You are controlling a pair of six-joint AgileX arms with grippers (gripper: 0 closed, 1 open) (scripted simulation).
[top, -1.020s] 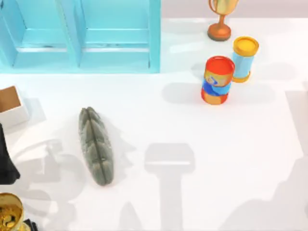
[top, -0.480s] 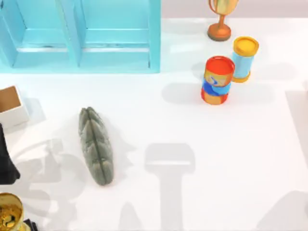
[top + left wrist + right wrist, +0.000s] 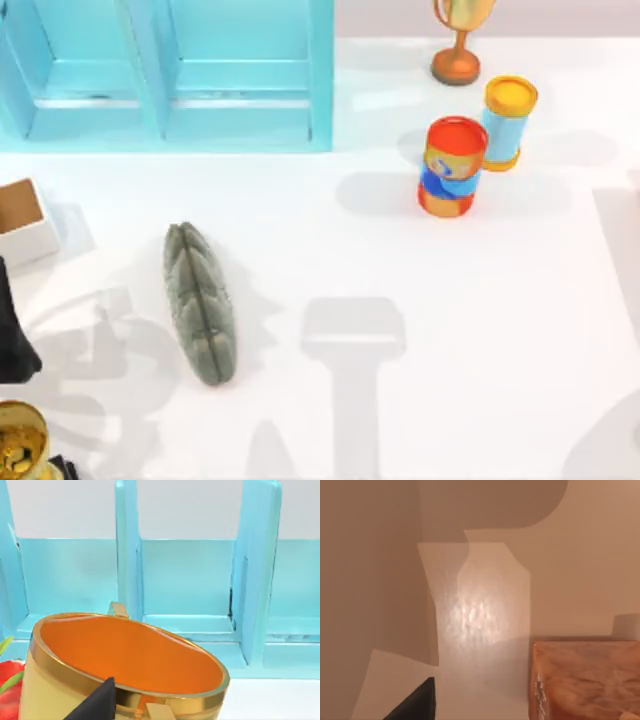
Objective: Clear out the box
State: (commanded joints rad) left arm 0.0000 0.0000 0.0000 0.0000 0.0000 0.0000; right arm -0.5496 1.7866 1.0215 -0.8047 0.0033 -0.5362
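The box, small and white-walled with a brown inside, sits at the table's left edge, and nothing shows in the part of it I can see. Below it, at the front left corner, is a gold cup. In the left wrist view the cup shows its orange inside. My left gripper's dark finger shows in front of the cup. The left arm rises between box and cup. My right gripper hangs over bare table beside an orange marbled block.
A big turquoise shelf unit fills the back left. A grey-green ridged loaf shape lies left of centre. At the back right stand a red and blue can, a blue can with a yellow lid and a trophy. Something red with green strands is beside the cup.
The gold cup and my left arm have stayed where they were. The large shadow at the front right has shrunk toward the right edge.
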